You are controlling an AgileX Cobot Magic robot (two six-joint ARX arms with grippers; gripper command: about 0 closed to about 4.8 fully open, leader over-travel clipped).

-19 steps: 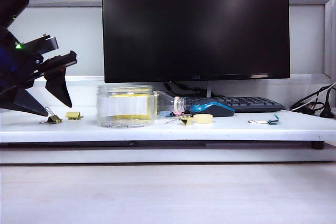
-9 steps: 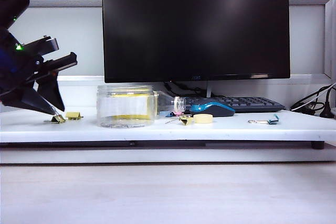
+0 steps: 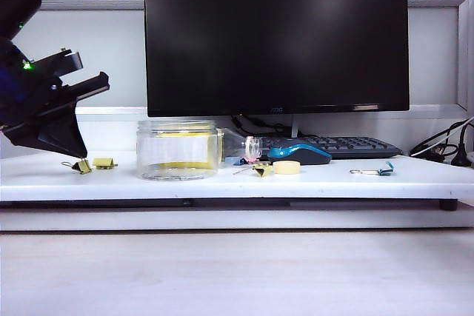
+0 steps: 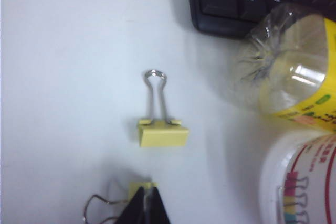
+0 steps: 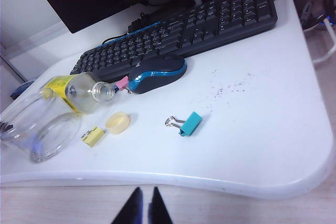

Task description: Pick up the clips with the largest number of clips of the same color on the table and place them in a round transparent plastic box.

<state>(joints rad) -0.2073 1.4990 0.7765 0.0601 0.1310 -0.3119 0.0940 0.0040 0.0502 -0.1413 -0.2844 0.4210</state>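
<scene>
A white table (image 3: 415, 179) with a rounded front edge is seen before a pale wall, carrying a large dark monitor (image 3: 275, 35) and a black keyboard (image 5: 184, 27) behind the smaller items. Cables (image 3: 441, 146) are gathered at the far right of the exterior view. Near the middle a blue and black mouse (image 5: 156, 73) is set just in front of the keyboard, and a clear bottle (image 5: 79, 92) with a yellow label is laid on its side beside the round transparent plastic box (image 3: 178, 149). In front of the bottle a pale yellow disc (image 5: 118, 122) and one yellow clip (image 5: 93, 136) are found close together. A teal clip (image 5: 188, 124) is placed well apart, toward the right.

The left gripper (image 4: 146, 209) is held low over the table's left end, tilted downward, with its jaws clenched on a yellow clip (image 3: 80, 166) whose wire handles are spread to one side. That clip is not lifted off the surface. Just beyond it a third yellow clip (image 4: 163, 136) is laid flat, between the gripped clip and the box, touching neither.

The right gripper (image 5: 143, 207) is held back at the near edge of the table, well apart from every item, with its jaws drawn together on nothing.
</scene>
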